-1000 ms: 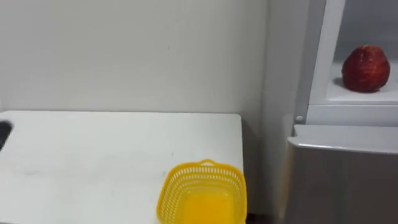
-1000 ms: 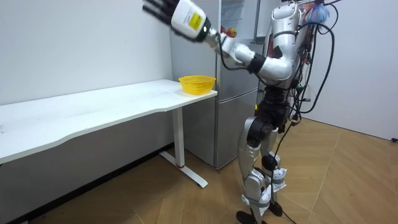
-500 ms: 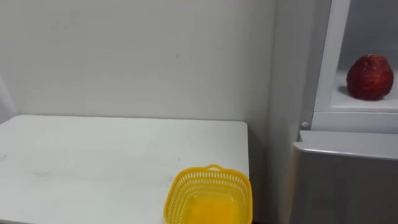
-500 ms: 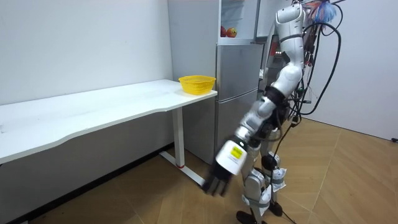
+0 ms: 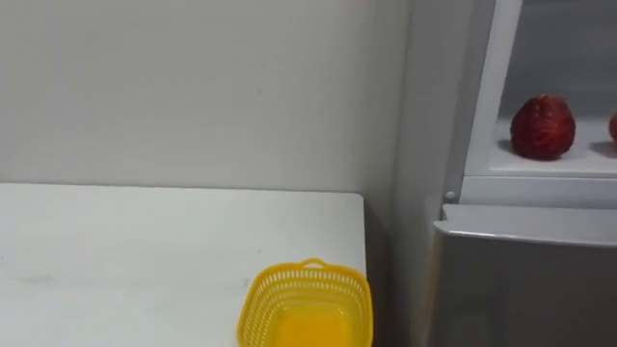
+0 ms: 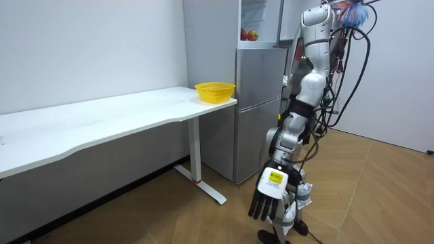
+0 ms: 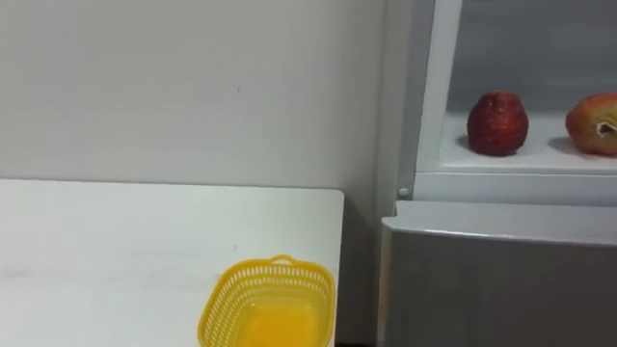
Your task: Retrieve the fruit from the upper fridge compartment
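The upper fridge compartment [image 7: 521, 159] stands open. On its white shelf sit a dark red fruit [image 7: 497, 122] and, to its right, an orange-red fruit [image 7: 595, 123]; both appear as small red spots [image 6: 249, 34] in the room view. A yellow mesh basket [image 7: 268, 304] rests empty on the white table's [image 5: 145, 251] right end, near the fridge. I stand in front of the grey fridge [image 6: 261, 102]. My left hand [image 6: 266, 195] hangs low beside my legs, far below the fridge shelf, fingers straight and holding nothing.
The closed lower fridge door [image 7: 501, 280] fills the space under the shelf. A narrow gap separates the table edge from the fridge side. A plain white wall [image 5: 193, 87] runs behind the table. Wooden floor [image 6: 380, 196] lies open behind me.
My left arm has swung down from high over the table to hang by my legs. The eye views shifted a little to the right, bringing the second fruit into sight.
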Controlling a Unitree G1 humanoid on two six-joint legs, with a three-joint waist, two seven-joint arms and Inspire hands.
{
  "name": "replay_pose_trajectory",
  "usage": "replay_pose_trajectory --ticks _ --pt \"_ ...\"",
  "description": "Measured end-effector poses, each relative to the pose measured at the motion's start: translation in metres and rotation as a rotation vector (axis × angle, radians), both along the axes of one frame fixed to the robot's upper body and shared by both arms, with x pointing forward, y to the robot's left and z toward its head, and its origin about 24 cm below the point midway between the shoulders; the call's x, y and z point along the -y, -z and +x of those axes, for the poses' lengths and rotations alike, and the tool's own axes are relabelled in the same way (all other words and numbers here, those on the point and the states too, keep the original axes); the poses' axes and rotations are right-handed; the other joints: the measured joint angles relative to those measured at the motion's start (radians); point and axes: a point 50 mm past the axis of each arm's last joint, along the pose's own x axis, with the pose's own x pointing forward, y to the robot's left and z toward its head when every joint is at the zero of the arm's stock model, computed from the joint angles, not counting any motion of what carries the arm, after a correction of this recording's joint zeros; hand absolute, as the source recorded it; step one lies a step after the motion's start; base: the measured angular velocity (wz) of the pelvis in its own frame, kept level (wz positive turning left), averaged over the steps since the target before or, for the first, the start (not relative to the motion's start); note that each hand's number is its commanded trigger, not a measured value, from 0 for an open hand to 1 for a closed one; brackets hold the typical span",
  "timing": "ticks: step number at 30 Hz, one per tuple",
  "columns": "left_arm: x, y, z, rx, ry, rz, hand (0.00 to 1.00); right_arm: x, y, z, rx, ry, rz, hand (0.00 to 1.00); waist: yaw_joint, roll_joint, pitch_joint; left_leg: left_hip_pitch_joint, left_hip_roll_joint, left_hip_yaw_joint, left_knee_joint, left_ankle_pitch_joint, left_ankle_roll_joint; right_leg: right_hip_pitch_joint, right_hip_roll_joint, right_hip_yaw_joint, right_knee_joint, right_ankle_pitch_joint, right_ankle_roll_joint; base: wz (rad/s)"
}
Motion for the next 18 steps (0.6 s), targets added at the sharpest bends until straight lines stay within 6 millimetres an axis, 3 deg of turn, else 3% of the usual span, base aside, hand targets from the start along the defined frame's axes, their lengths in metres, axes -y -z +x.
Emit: replay_pose_trajectory --ticks 2,7,18 --pt "0.006 0.001 0.018 0.011 0.132 -0.012 0.00 -0.004 0.001 0.001 -0.004 -0.016 0.011 0.00 -0.021 -0.011 0.0004 -0.001 0.000 0.002 0.000 0.000 0.000 -0.002 0.000 0.001 -0.001 0.000 0.000 -0.02" --pt "0.014 0.001 0.039 0.041 0.225 -0.044 0.00 -0.011 0.003 0.000 -0.017 -0.037 0.025 0.00 -0.047 -0.024 0.0002 0.002 0.000 0.014 -0.010 0.000 0.001 -0.004 0.003 0.017 0.000 0.004 0.002 -0.12" --pt "0.013 0.003 0.026 -0.029 0.294 -0.040 0.00 -0.011 0.003 0.008 0.020 -0.007 -0.028 0.00 -0.057 -0.019 0.0020 0.015 0.001 0.035 -0.030 -0.002 0.003 -0.006 0.009 0.037 0.001 0.005 0.004 -0.05"
